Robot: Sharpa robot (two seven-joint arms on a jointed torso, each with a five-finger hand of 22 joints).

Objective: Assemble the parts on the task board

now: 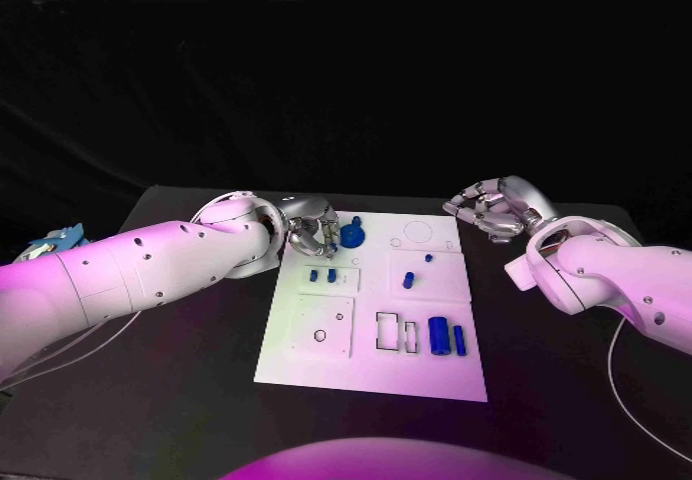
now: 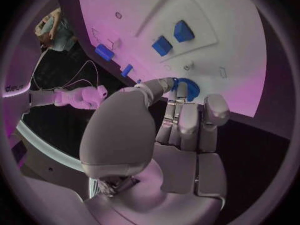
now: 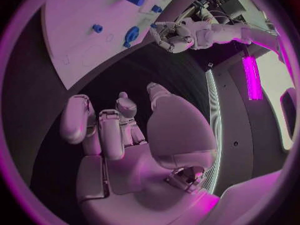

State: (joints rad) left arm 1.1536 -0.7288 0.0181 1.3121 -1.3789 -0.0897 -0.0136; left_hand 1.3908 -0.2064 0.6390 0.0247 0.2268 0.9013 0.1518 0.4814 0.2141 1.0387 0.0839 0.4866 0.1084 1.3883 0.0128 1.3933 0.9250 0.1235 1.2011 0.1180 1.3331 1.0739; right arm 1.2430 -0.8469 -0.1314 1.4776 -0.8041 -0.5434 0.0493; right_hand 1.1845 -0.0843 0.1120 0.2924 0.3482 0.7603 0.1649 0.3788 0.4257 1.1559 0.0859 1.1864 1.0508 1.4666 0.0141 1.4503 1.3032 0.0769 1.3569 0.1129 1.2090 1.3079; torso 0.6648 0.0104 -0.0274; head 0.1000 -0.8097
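The left hand (image 1: 307, 236) is reaching over the far left corner of the white board (image 1: 325, 365), its fingers (image 2: 187, 122) lying side by side with their tips holding a small blue part, next to a round one. Other blue parts (image 1: 437, 336) are lying nearer on the board. The right hand (image 1: 490, 212) is hovering beside the board's far right corner — fingers curled in, holding nothing.

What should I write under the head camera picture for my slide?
The left hand holds a small blue part at the white board's far corner; the right hand waits beside it.
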